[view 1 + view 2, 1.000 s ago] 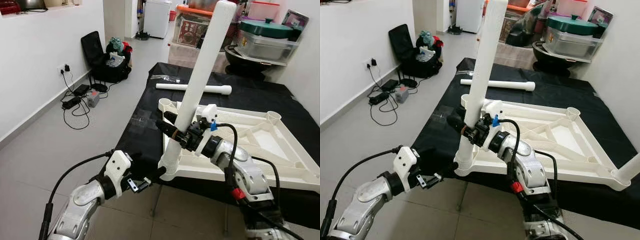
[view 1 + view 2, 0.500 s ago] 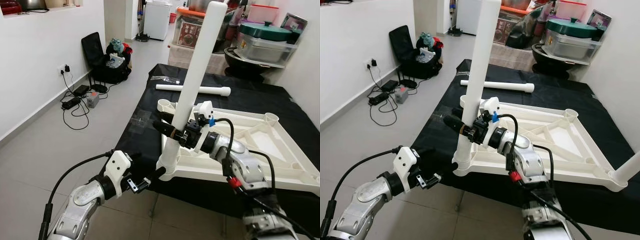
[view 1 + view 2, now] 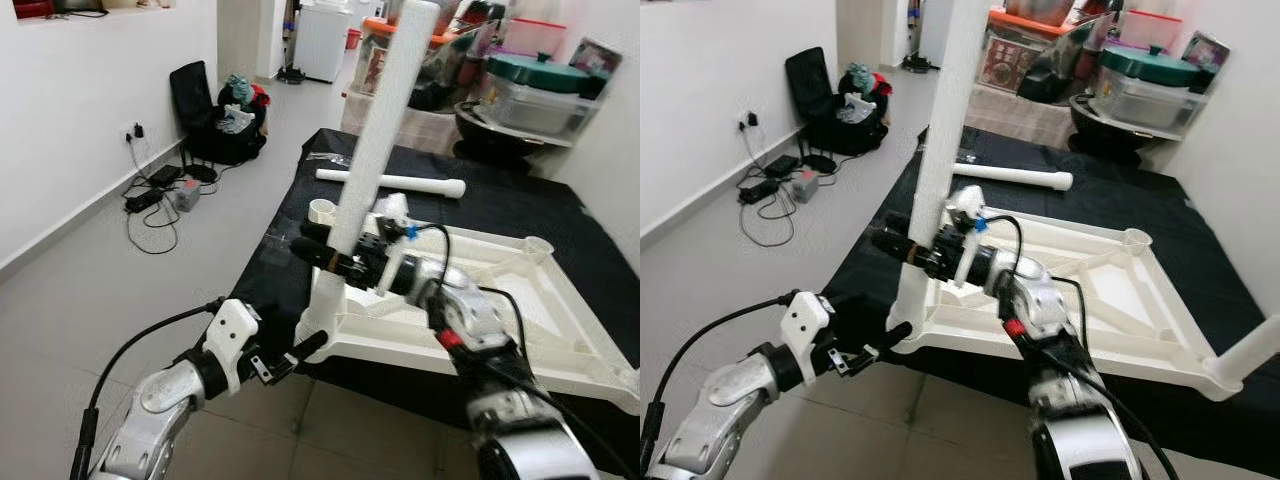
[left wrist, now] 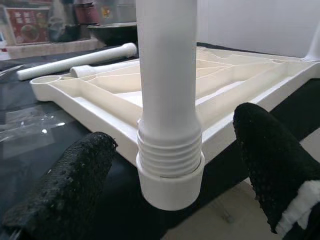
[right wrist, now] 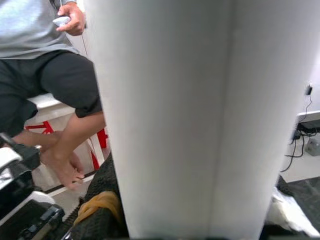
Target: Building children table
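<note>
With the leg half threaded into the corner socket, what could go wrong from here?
1. Threads show above the corner socket, so the white leg is not fully seated; it may cross-thread or wobble.
2. That corner of the upturned tabletop sits at the black table edge; pushing could slide it off.
3. The left gripper is open around the socket, so nothing steadies it.

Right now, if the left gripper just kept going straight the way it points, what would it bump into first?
Most likely the base of the upright leg, where it threads into the tabletop corner socket. The left gripper has its fingers open on either side of it.
</note>
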Motion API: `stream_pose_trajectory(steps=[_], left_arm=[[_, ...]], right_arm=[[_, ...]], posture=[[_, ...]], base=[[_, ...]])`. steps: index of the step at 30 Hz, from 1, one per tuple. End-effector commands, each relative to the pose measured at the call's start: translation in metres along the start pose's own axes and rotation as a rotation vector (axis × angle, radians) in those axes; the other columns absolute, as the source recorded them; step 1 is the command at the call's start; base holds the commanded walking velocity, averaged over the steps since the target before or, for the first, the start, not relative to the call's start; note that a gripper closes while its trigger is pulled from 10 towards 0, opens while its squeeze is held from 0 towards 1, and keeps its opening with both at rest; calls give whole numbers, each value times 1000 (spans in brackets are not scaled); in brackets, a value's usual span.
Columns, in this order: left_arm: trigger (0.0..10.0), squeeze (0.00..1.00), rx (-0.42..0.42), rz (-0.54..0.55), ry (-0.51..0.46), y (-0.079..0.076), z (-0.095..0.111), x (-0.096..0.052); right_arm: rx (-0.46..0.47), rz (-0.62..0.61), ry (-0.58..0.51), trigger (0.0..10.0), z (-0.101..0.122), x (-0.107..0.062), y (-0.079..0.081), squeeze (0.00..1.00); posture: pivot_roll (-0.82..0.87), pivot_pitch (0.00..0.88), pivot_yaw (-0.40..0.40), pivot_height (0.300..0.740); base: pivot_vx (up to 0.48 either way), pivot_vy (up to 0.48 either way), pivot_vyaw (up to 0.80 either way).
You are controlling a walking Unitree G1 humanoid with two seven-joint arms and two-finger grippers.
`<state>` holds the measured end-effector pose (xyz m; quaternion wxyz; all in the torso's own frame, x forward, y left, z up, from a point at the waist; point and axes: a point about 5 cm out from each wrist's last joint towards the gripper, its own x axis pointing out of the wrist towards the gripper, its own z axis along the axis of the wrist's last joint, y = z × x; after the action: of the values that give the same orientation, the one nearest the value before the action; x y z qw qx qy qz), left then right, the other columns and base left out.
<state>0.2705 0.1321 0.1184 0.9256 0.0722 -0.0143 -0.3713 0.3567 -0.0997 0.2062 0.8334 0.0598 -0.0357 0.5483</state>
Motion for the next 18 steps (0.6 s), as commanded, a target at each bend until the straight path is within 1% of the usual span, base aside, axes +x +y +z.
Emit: stream_pose_trajectory(steps=[1,5,6,8,9,10,11,13,14,16,17,18], left_arm=[[10000,0,0,-4,15,-2,-2,-1],[10000,0,0,-4,13,-2,-1,1],[10000,0,1,-4,11,-1,-1,2],[10000,0,1,-4,10,-1,0,3],[10000,0,1,-3,10,0,0,3],[10000,0,1,-3,10,0,0,3],[10000,0,1,-2,9,0,0,3],[10000,0,1,-2,9,0,0,3],[10000,0,0,-3,10,0,0,3],[10000,0,0,-3,10,0,0,3],[10000,0,-1,-3,11,0,-1,3],[10000,0,-1,-3,11,0,-1,3]], right_arm=[[49,-12,32,10000,-14,0,0,0],[34,-45,32,10000,-14,-2,-5,0],[29,-83,28,10000,-15,-4,-8,0],[27,-105,25,10000,-15,-5,-10,0],[22,-153,25,10000,-16,-8,-14,0],[22,-153,25,10000,-16,-8,-14,0],[18,-182,26,10000,-17,-9,-16,0],[18,-182,26,10000,-17,-9,-16,0],[15,-238,24,10000,-19,-14,-19,0],[15,-238,24,10000,-19,-14,-19,0],[-1,-303,22,10000,-21,-20,-23,0],[-1,-303,22,10000,-21,-20,-23,0]], posture=[[164,0,-191,740],[156,0,-187,740],[155,0,-186,740],[155,0,-186,740],[149,0,-181,740],[149,0,-181,740],[149,0,-181,740],[149,0,-181,740],[142,0,-178,740],[142,0,-178,740],[129,0,-170,740],[129,0,-170,740]], base=[[0,0,0],[0,0,0],[0,0,0],[0,0,0],[0,0,0],[0,0,0],[0,0,0],[0,0,0],[0,0,0],[0,0,0],[0,0,0],[0,0,0]])
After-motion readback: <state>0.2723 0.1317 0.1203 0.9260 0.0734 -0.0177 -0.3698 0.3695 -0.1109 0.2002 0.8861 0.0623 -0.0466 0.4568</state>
